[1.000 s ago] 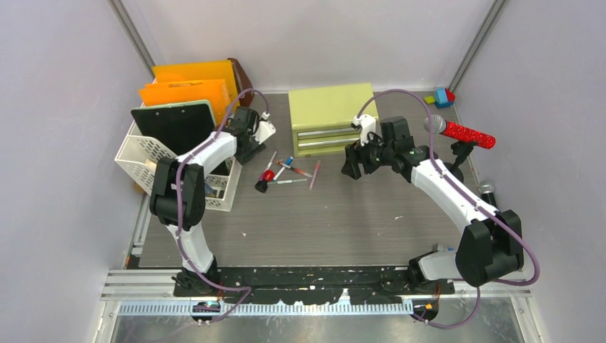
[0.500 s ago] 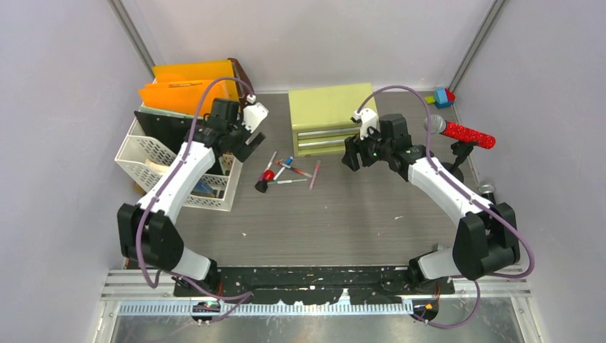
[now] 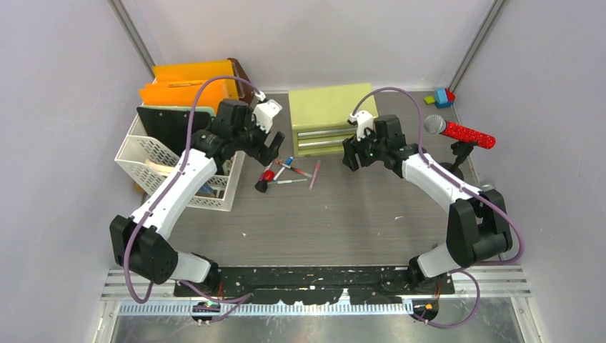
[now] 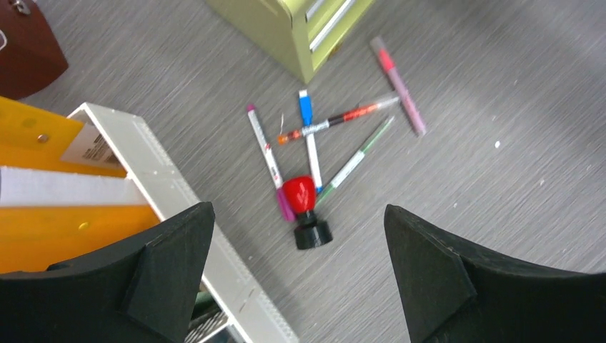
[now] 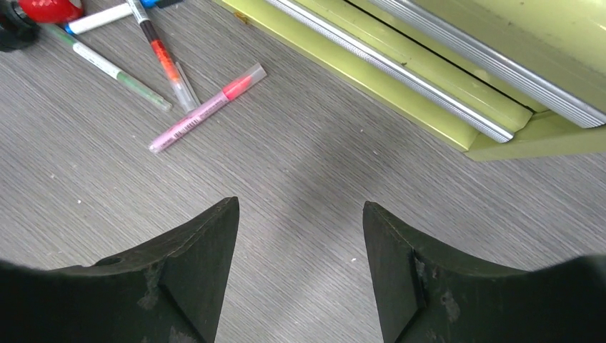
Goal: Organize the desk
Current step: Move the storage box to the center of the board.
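- Found left gripper [image 3: 274,148] spread wide with nothing between the jaws, hanging above a loose cluster of pens just beside the white mesh file basket [image 3: 154,161].
- Noted in the left wrist view a red-topped stamp [image 4: 304,211] on a black base, lying between the two jaw lines. It is tipped on its side.
- Noted the stamp touching a purple-tipped pen [image 4: 266,153], a blue-capped pen [image 4: 309,139] and a green pen [image 4: 355,158]. Orange pen [image 4: 336,123] crossing the blue-capped pen; pink marker [image 4: 400,89] further out, apart from the stamp.
- Found right gripper [image 5: 300,207] partly spread and empty, over bare wood grain just in front of the lower drawer of the yellow-green drawer cabinet [image 5: 443,78].
- Judged the step in hand to be a left-arm pick from the cluster, early in the task, with every loose item yet to be put away.
- Recommend singling out one item. Turn the wrist so the jaws cross its shaft, descend straight, and close only with both pads flanking that item alone.
- Flagged as a risk: pinching two pens at a crossing, or nudging the stamp so that it rolls.
- Located the desk [image 3: 343,214] directly beneath both grippers, apart from the fingertips in both wrist views and running back toward the arm bases.
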Controlling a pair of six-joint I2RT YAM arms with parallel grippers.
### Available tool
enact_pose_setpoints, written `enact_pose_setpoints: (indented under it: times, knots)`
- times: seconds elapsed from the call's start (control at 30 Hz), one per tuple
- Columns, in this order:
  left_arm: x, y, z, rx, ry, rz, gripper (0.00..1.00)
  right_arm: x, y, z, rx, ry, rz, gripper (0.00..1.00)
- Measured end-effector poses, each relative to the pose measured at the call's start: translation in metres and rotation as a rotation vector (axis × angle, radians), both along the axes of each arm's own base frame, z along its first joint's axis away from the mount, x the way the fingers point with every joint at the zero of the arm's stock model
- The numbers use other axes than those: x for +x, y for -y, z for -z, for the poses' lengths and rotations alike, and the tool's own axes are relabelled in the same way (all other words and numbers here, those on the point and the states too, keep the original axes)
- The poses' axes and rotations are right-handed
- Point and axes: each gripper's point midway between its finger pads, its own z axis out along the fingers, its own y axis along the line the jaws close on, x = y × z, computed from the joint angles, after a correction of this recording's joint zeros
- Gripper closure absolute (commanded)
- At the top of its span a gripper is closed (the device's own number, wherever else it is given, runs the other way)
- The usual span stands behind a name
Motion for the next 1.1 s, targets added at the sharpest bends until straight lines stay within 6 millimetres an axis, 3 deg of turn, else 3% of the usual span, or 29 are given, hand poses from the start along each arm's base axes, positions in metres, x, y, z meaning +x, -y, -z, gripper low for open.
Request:
enact_pose_setpoints:
  times: [0.37,0.57,0.83,1.1]
  knots:
    - [0.040,0.038,0.007,-0.152,-0.012,-0.055,0.06,0.007,-0.022,-0.019,0.246,-0.085,0.150,0.16]
    - [0.075,0.058,-0.008,-0.244,0.034,-0.090,0.04,0.026,-0.036,-0.036,0.434,-0.109,0.267,0.16]
    - [0.142,0.089,-0.032,-0.333,0.130,-0.108,0.03,0.038,-0.039,-0.013,0.506,-0.208,0.402,0.15]
    - [0.201,0.116,-0.032,-0.359,0.169,-0.095,0.01,0.045,-0.044,-0.009,0.564,-0.213,0.419,0.14]
